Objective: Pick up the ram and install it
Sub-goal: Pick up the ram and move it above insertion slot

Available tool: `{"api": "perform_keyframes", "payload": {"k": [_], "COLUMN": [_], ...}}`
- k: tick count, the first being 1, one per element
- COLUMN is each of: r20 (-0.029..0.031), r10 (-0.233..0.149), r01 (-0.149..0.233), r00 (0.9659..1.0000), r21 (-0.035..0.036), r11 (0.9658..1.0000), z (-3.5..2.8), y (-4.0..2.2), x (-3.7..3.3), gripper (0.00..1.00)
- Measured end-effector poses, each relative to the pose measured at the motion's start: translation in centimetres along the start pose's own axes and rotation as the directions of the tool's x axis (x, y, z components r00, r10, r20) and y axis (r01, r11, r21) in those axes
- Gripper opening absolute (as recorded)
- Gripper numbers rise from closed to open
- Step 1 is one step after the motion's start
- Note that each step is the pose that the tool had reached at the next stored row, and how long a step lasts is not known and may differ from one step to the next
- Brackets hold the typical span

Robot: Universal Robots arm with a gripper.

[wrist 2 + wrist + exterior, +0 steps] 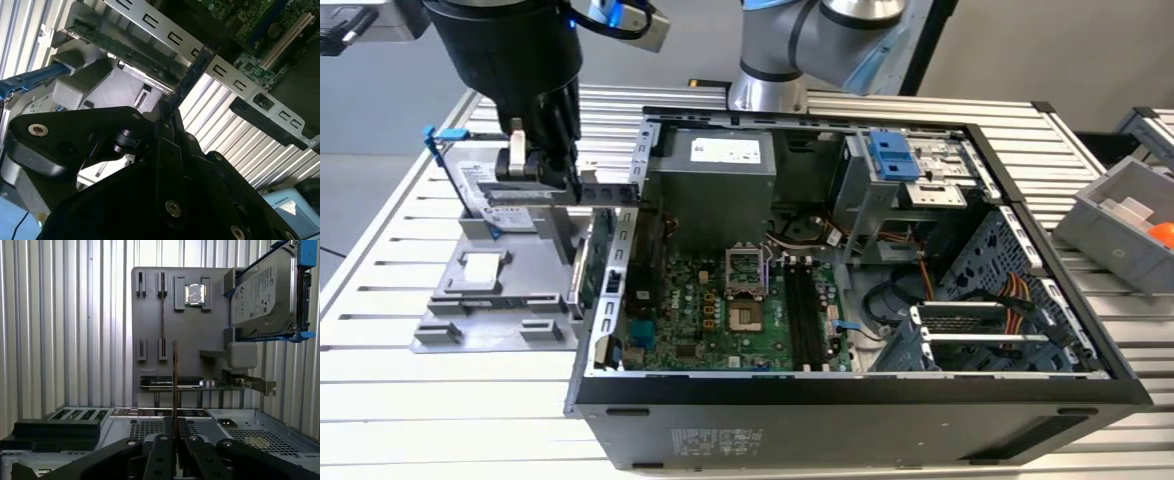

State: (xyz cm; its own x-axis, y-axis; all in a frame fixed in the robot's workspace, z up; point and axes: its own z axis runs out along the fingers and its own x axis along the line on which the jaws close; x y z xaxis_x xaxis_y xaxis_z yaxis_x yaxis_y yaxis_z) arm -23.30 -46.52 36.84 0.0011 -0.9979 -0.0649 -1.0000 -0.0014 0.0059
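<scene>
At the exterior view's left, on the slatted metal table (pixel 374 250), a grey holder tray (pixel 454 310) carrying a hard drive (pixel 494 190) in a blue frame and a small square chip (pixel 480 266). Over the tray's case-side edge, the black gripper (pixel 544 178), hanging from the arm and clamped on the ram (pixel 175 375). In the first wrist view, a thin stick seen edge-on, rising from between the two fingers (pixel 159 450) against the tray's smooth face (hold plain in both wrist views). In the second wrist view, the same dark stick reaching out toward the perforated rail (pixel 250 82) of the case wall, tip close to it, contact not clear. Further right in the exterior view, the open computer case (pixel 854 420) lying on its side. Green motherboard (pixel 707 300) in the middle, long dark memory slots (pixel 803 310) just right of the processor socket (pixel 744 280), grey power supply (pixel 720 160) behind, blue-latched drive cage (pixel 894 160) beyond. Ram held outside the case, well apart from those slots, not yet seated. At the far right, a grey bin (pixel 1121 215) with something orange (pixel 1161 233) inside.
</scene>
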Motion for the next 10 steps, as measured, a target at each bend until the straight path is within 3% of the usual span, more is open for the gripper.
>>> {"api": "perform_keyframes", "payload": {"k": [10], "r20": [0.0001], "r10": [0.010], "r01": [-0.010], "r00": [1.0000], "r21": [0.0006], "r11": [1.0000], "z": [0.00], "y": [-2.26], "x": [-0.14], "gripper": [0.00]}}
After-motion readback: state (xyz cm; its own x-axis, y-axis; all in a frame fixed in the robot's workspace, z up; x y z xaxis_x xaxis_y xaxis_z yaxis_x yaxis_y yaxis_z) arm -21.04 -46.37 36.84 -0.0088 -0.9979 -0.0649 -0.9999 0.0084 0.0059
